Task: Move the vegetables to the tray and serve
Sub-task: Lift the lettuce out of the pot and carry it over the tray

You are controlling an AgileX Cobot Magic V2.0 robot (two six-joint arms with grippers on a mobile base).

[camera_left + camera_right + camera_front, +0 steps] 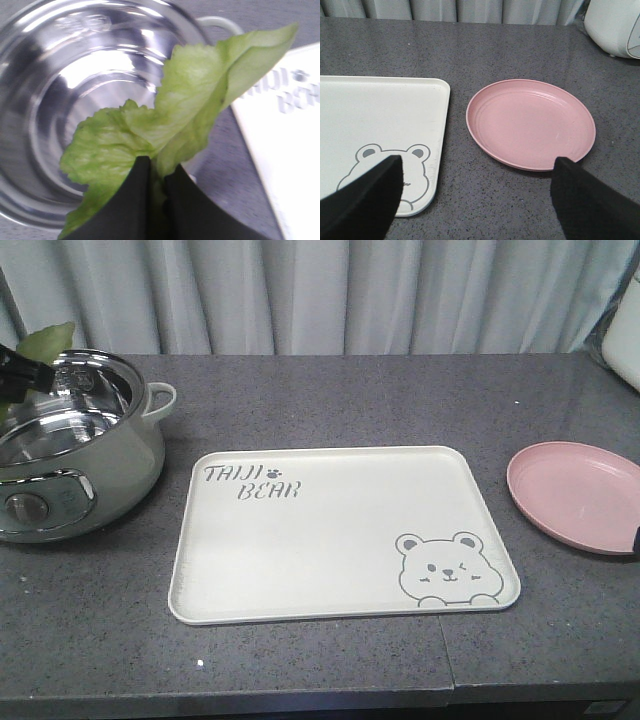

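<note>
Over at the left of the scene, the left gripper hangs above the pot. Its two black fingers are pressed almost together, with the stem end of the lettuce pinched between them. The leaf fans out from the fingers, bright green and crinkled. One lobe spreads over the pot's shiny steel bowl, and the longer lobe reaches past the rim and the pale handle toward the tray. From the front, only the leaf's tip shows, above the pot's far rim at the left edge.

The tray lies flat on the grey counter, just right of the pot and not touching it. Its lettering sits at the far left corner and the bear face at the near right corner. The lettuce is in the air over the pot, left of the tray, and not on it.

A pink plate sits right of the tray, with a strip of counter between them. The right gripper hovers on the near side of that strip with its fingers spread wide and nothing between them. One finger is over the bear corner and the other is by the plate's near rim. A white appliance stands at the far right, in front of a pale curtain.
</note>
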